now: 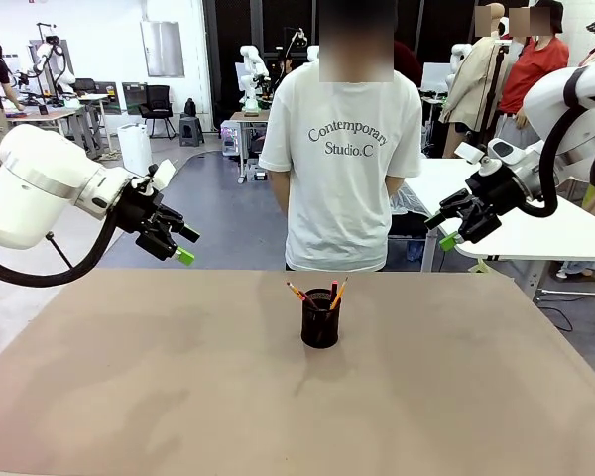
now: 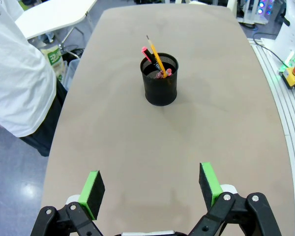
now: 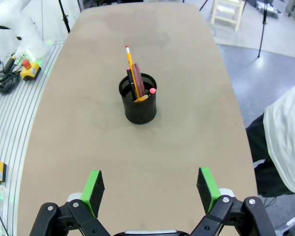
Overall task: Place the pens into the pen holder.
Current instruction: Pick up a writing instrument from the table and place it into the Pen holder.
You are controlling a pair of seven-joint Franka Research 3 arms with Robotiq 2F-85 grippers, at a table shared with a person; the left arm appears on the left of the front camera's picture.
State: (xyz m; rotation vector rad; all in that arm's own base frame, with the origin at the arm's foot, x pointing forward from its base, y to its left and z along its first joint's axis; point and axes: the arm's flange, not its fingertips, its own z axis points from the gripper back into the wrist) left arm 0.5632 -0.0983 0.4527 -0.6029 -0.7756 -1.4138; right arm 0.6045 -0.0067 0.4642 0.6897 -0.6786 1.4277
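- On the near part of the table (image 1: pixel 129 397), the matte tan-brown top lies bare, with a faint shadow just in front of the pen holder.
- Toward the middle of the surface the pen holder (image 1: pixel 320 318), a black mesh cup, stands upright, well apart from both arms.
- Inside it the pens (image 1: pixel 334 293) lean against the rim: a yellow-orange one sticks up highest, with reddish and dark ones beside it; in the left wrist view the pens (image 2: pixel 156 60) tilt toward the person's side.
- Above the table's left edge the left gripper (image 1: pixel 176 244) hangs in the air, jaws spread wide and holding nothing; its green pads (image 2: pixel 94 187) frame bare tabletop.
- Above the right side the right gripper (image 1: pixel 446 231) also hangs clear of the surface, jaws wide apart and empty, with the cup (image 3: pixel 138 98) ahead of it.
- At the far edge a person (image 1: pixel 342 149) in a white printed T-shirt stands facing the table, arms behind the back.
- Beyond, the room has a grey floor, a white table (image 1: pixel 535 223) to the right, a black office chair (image 1: pixel 159 104) and other people farther off.
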